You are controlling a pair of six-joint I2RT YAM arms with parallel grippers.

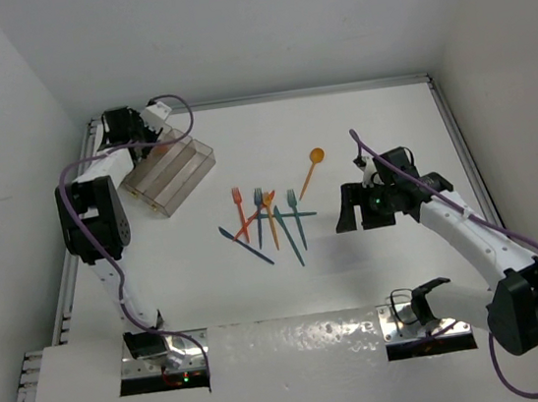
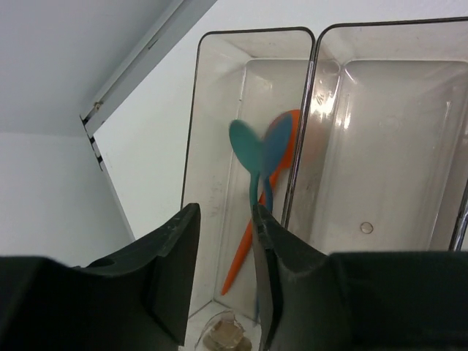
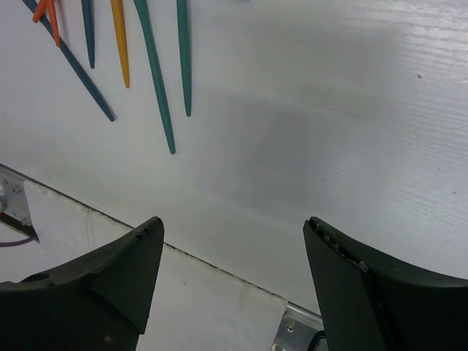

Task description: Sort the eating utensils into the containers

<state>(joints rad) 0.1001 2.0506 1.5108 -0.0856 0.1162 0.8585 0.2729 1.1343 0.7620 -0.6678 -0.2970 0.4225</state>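
Top external view, near to far. The right gripper (image 1: 355, 211), fingers (image 3: 110, 285) spread wide and holding nothing, hovers low over the table (image 1: 387, 116). It is well apart from the tray (image 1: 171, 174), probably staged for the next pick. The loose utensils (image 1: 266, 219) lie fanned between it and the tray, with a loose orange spoon (image 1: 312, 167) on their far side.

Farthest, the left gripper (image 1: 141, 133) hangs over the tray's outer compartment. In the left wrist view its fingers (image 2: 168, 263) stand partly apart. A blurred teal spoon (image 2: 248, 150) at their tips looks just released above a darker blue spoon (image 2: 279, 139) and a stored orange spoon (image 2: 238, 267). This compartment likely collects spoons. No brand, label or writing is legible.
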